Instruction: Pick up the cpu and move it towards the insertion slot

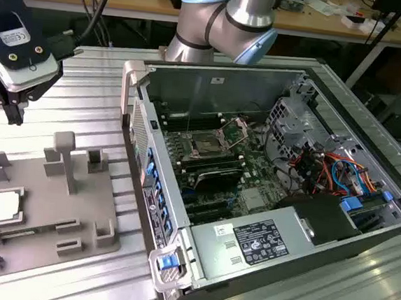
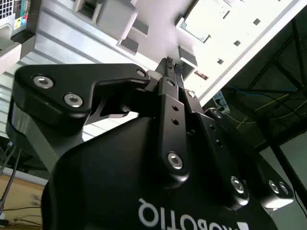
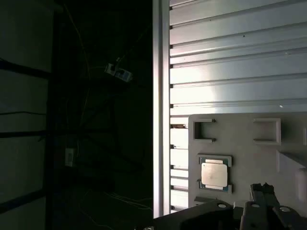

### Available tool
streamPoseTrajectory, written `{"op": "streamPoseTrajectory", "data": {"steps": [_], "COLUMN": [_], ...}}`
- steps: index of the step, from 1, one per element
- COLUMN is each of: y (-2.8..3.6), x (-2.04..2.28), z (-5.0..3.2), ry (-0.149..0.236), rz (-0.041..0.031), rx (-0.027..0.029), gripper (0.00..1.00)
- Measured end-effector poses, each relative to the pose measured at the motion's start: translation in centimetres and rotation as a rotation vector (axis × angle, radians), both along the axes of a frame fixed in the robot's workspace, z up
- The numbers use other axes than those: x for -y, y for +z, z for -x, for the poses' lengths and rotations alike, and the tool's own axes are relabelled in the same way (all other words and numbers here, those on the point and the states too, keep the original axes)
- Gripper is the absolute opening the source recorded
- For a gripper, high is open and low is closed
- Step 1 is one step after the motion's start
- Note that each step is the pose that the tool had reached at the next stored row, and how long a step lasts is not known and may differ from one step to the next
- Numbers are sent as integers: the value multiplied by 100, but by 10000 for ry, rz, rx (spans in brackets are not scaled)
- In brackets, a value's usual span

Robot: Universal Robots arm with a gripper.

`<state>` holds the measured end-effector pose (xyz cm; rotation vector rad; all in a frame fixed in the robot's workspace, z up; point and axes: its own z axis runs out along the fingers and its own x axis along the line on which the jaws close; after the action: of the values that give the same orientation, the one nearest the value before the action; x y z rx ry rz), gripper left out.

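Hovering over the grey tray (image 1: 41, 203) at the exterior view's left, the gripper (image 1: 14, 114) is hanging in the air and is carrying nothing. In both wrist views its two fingers (image 2: 165, 103) are lying together at the tips, so I am judging the gripper as closed, with no object between the pads and nothing touching them.

The cpu (image 1: 2, 206) is lying flat in its shallow seat on the tray, with the silvery top facing up. In the exterior view it is sitting below the gripper, nearer to the camera, and the gripper is standing well above it. In the first wrist view the cpu (image 3: 214, 174) is showing just beside the tips of the gripper (image 3: 261, 188), a little off to one side and not directly under them. The chip is almost square, so it is not giving a real long axis; its edges are running parallel to the edges of the tray (image 3: 240, 139).

The insertion slot (image 1: 208, 144) is waiting inside the open computer case (image 1: 284, 80), toward the exterior view's right, well apart from the tray, and its metal bracket is standing lifted. The tray and the case are both resting on the ribbed metal table (image 1: 85, 105). Judging from this, the pickup is not yet done.
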<state>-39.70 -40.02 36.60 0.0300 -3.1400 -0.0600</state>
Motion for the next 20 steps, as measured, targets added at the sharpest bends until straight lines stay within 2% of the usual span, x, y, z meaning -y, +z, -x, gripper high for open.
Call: {"op": "streamPoseTrajectory", "data": {"steps": [12,16,20], "y": [0,0,-1], "x": [5,6,9], "z": [14,57,148], "ry": [0,0,0], "rz": [0,0,-1], "rx": [0,0,1], "gripper": [11,11,11]}}
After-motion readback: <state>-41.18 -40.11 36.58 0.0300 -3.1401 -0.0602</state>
